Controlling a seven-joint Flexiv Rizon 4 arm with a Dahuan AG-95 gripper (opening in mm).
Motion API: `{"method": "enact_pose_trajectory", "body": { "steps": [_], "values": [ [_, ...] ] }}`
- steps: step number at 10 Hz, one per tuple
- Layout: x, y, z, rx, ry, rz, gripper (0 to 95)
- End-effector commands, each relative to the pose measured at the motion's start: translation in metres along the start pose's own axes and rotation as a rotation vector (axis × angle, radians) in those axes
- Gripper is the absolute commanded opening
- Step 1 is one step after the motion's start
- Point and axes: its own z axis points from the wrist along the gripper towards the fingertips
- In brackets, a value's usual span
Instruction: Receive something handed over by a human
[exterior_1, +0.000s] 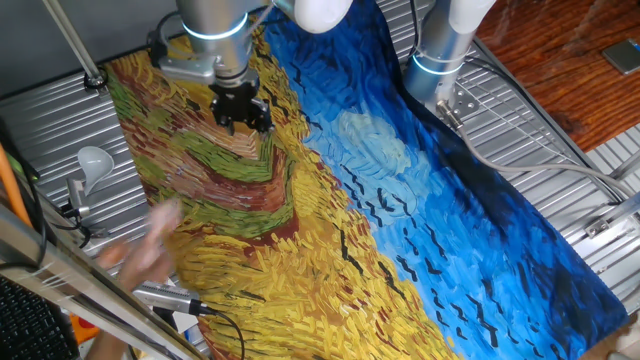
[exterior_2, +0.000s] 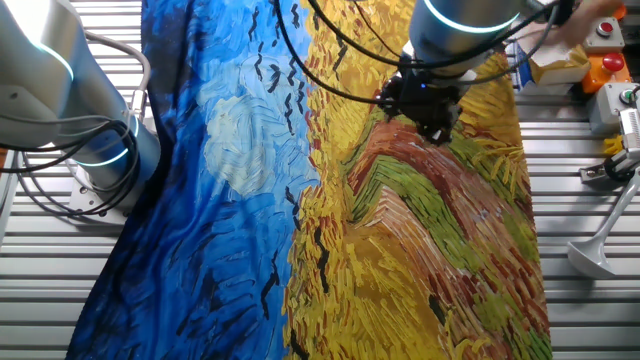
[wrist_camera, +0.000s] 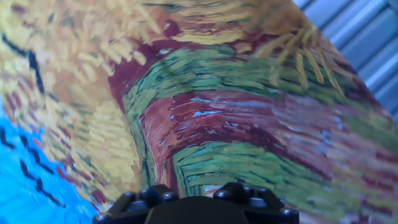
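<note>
My gripper (exterior_1: 241, 112) hangs low over the yellow-green part of the painted cloth (exterior_1: 330, 200), at its far left in this view. It also shows in the other fixed view (exterior_2: 428, 108). In the hand view only its two black finger bases show at the bottom edge (wrist_camera: 194, 198), standing apart with bare cloth between them and nothing held. A blurred tan human hand (exterior_1: 150, 248) reaches over the cloth's near left edge, well apart from the gripper. I cannot make out the pale-pink lump in the blur.
A white bulb-shaped object (exterior_1: 95, 160) stands on the ribbed metal table left of the cloth, also in the other fixed view (exterior_2: 598, 250). A second arm's base (exterior_1: 440, 50) stands at the cloth's far side. Cables (exterior_1: 190, 305) lie near the hand.
</note>
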Motion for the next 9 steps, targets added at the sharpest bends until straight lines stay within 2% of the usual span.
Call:
{"method": "enact_pose_trajectory", "body": {
  "steps": [1,2,3,4,5,8,9],
  "values": [
    [0.0004,0.0004,0.0010,0.048,-0.004,-0.092,76.0],
    [0.0004,0.0004,0.0010,0.047,-0.007,-0.129,76.0],
    [0.0004,0.0004,0.0010,0.035,-0.022,-0.118,76.0],
    [0.0004,0.0004,0.0010,0.033,-0.023,-0.096,76.0],
    [-0.0008,0.0008,0.0009,0.030,-0.030,-0.067,95.0],
    [-0.0061,0.0012,0.0014,0.019,-0.049,0.123,95.0],
    [-0.0065,0.0006,0.0012,0.002,-0.068,0.197,95.0]
  ]
}}
